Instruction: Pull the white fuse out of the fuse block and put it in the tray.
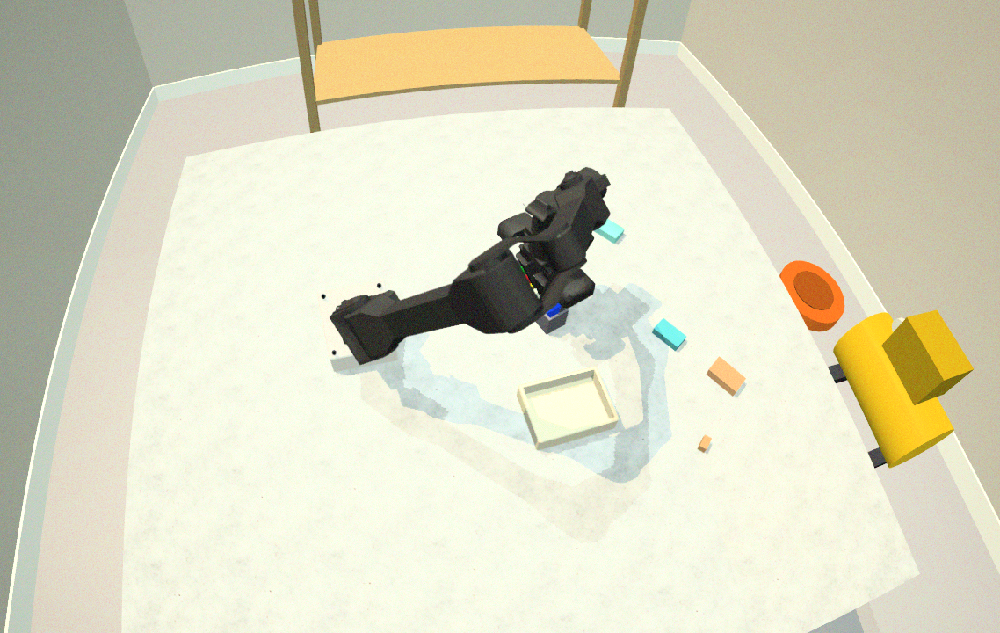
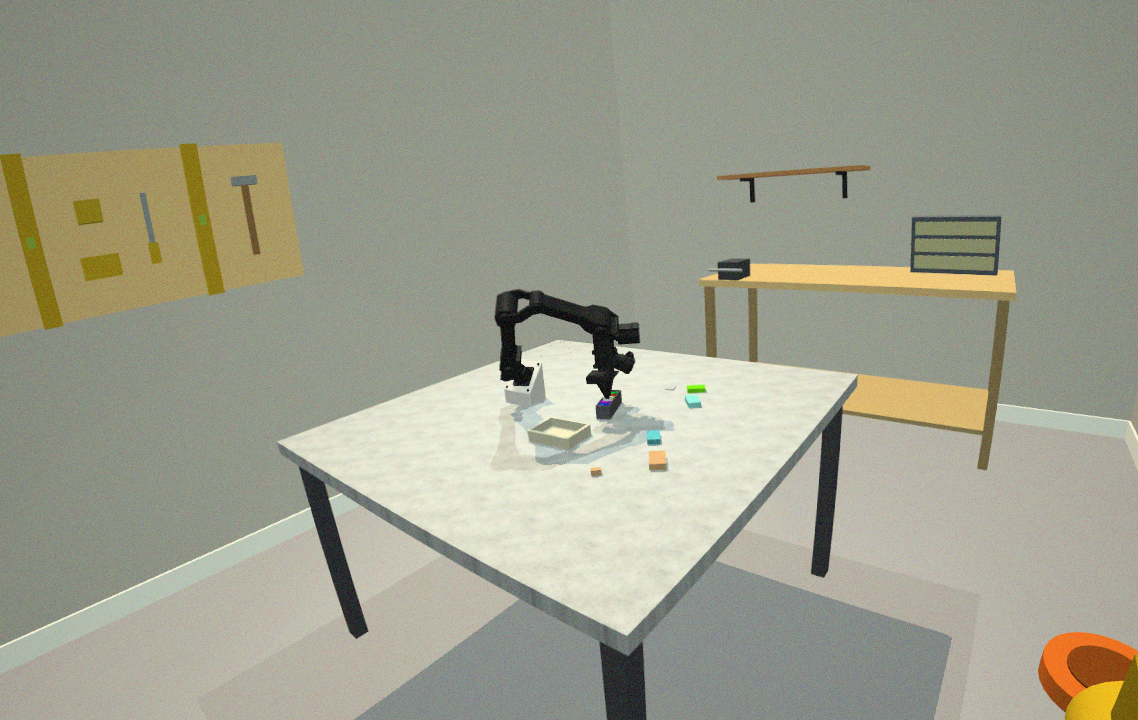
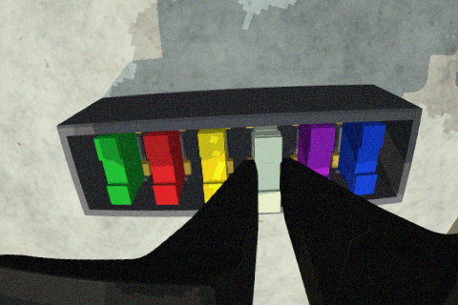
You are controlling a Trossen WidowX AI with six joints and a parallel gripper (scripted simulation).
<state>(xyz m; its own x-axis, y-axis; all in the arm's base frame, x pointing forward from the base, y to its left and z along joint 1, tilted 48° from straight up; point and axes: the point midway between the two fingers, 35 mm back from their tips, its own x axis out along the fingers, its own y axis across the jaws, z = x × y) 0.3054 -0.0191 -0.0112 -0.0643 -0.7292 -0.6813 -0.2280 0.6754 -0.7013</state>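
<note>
Tool (image 3: 269,185) clamped on the white fuse (image 3: 267,159), which sits in the block (image 3: 242,109) between yellow (image 3: 213,155) and purple (image 3: 316,149). Tray (image 1: 567,407) sits nearby on the counter (image 1: 330,488).

A: Top view: black arm (image 1: 480,294) covers the dark fuse block (image 1: 555,316); only its blue end shows.

B: Wrist view: black jaws hide the white fuse's (image 3: 267,159) sides.

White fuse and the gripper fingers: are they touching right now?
Touching. In the wrist view both black fingers press against the sides of the white fuse with no gap, the gripper shut on it, fuse seemingly in the block.
</note>
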